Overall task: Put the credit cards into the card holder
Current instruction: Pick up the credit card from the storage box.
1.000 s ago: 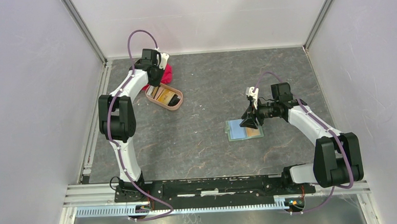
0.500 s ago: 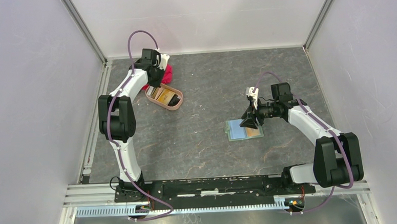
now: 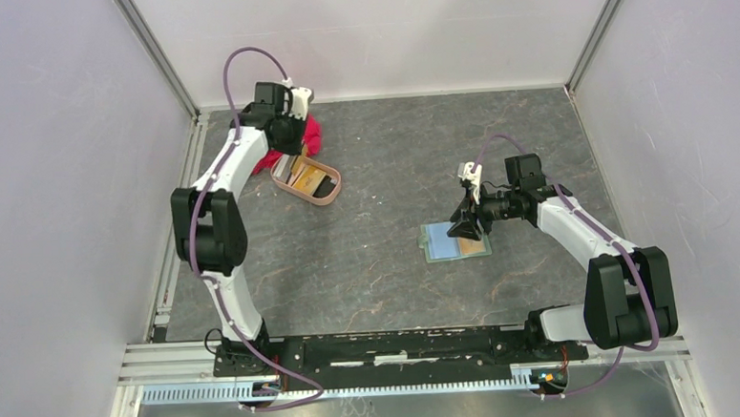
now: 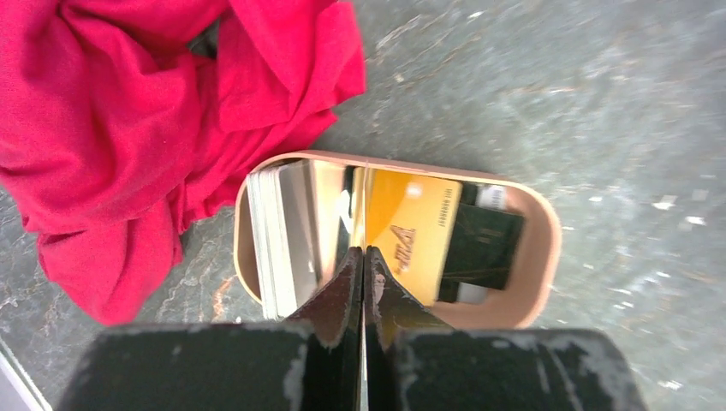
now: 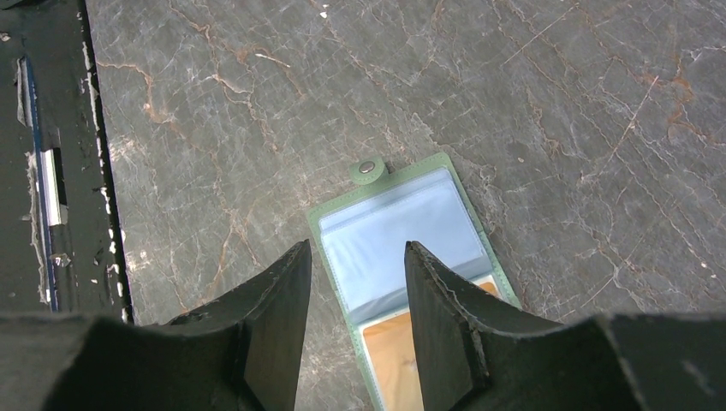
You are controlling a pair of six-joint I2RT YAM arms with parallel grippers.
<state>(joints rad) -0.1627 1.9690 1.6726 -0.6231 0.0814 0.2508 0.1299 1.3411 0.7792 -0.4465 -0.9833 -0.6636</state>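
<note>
My left gripper is shut on a thin credit card that shows edge-on between its fingers. It hangs over the pinkish-tan tray, at the far left in the top view. The tray holds an orange-gold card, a silvery stack and a dark card. The sage-green card holder lies open right of centre, with an orange card in one pocket. My right gripper stands open above its middle, holding nothing.
A crumpled red cloth lies against the tray's far left side. The tray sits near the left wall rail. A black base rail runs along the near edge. Walls close in the table on three sides.
The left arm has swung slightly left and back, lifting its gripper with the card above the tray. The right arm and the card holder have not moved.
</note>
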